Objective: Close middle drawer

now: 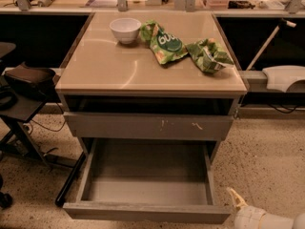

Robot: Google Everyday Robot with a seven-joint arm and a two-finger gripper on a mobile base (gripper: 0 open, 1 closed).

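The middle drawer (pixel 143 213) is pulled far out of the cabinet, with a plain grey front and a bare grey inside (pixel 145 175). Above it sits a shut grey drawer front with pale scratch marks (pixel 147 126). My gripper (pixel 239 214) is at the bottom right corner, low beside the right end of the open drawer's front and apart from it. It is open and empty. Only its upper pale finger (pixel 237 199) shows; the lower one is cut off by the frame edge.
On the cabinet's tan top (pixel 119 70) stand a white bowl (pixel 125 29) and two green snack bags (pixel 164 43) (pixel 208 55). A black stool and cables (pixel 24 87) stand to the left. Speckled floor (pixel 267 161) lies to the right.
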